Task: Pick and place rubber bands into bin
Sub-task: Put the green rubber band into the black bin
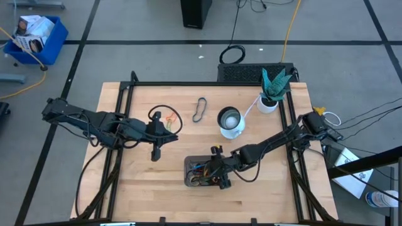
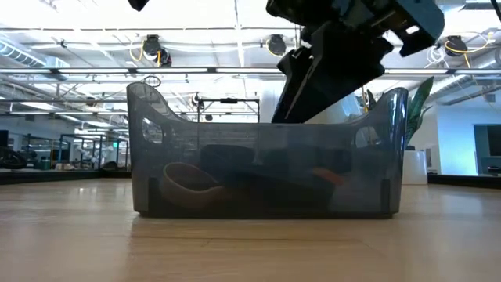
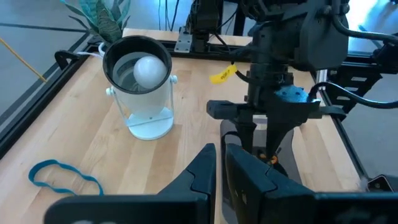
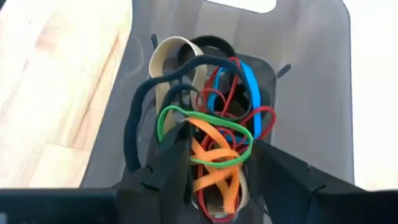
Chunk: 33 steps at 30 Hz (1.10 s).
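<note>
Right gripper (image 4: 214,165): angled down into bin (image 1: 188,164) near table's front edge, fingers apart, straddling bands (image 4: 208,134).
Left gripper (image 3: 219,168): nearly shut, empty.

In the high view, the rubber bands (image 1: 202,170) in the bin (image 1: 191,172) are being partly covered by the right gripper (image 1: 218,174), but some of their colours can be told there. In the low view, they are being blurred by the bin's smoky wall. The left gripper (image 3: 219,177) is being cut off by its wrist view's edge.
</note>
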Available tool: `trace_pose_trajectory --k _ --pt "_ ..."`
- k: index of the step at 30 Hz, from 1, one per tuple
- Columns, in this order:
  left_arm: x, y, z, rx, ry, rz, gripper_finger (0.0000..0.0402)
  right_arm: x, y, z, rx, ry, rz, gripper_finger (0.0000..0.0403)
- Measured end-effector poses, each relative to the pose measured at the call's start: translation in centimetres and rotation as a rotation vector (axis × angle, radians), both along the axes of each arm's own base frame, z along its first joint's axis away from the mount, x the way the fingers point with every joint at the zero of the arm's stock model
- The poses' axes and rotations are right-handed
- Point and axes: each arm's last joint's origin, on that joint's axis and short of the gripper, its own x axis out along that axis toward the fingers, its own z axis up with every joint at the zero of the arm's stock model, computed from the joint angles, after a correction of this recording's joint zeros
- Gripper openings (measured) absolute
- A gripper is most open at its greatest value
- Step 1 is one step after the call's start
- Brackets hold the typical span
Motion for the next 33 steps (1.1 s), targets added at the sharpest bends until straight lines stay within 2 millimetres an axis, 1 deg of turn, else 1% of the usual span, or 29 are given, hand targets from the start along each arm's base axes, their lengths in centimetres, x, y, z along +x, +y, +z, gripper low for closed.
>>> trace_pose_trajectory --k 2,6,11,14,19,23,29,33 --pt "0.0 0.0 0.0 0.001 0.001 -0.001 0.0042 -0.2 -0.1 1.0 0.009 -0.027 -0.002 0.0188" --pt "0.0 0.0 0.0 0.000 -0.005 -0.001 0.0042 -1.4 -0.7 5.2 0.039 -0.167 -0.059 0.0202" --pt "0.1 0.0 0.2 -0.004 -0.018 -0.001 0.0042 -4.6 -1.6 9.8 0.062 -0.306 -0.138 0.0205" --pt "0.1 0.0 0.2 -0.006 -0.024 -0.001 0.0042 -7.0 -2.1 11.5 0.100 -0.362 -0.142 0.0201" --pt "0.1 0.0 0.2 -0.017 -0.023 0.004 0.0042 -10.3 -3.2 12.4 0.131 -0.413 -0.131 0.0200" --pt "0.1 0.0 0.2 -0.038 -0.023 0.015 0.0042 -12.4 -3.9 12.5 0.227 -0.471 -0.170 0.0204" --pt "0.1 0.1 0.2 -0.035 -0.024 0.029 0.0042 -14.0 -3.9 11.4 0.294 -0.581 -0.139 0.0204" --pt "0.3 1.1 0.1 -0.082 -0.009 0.098 0.0042 -14.6 -4.2 10.3 0.315 -0.605 -0.143 0.0202"
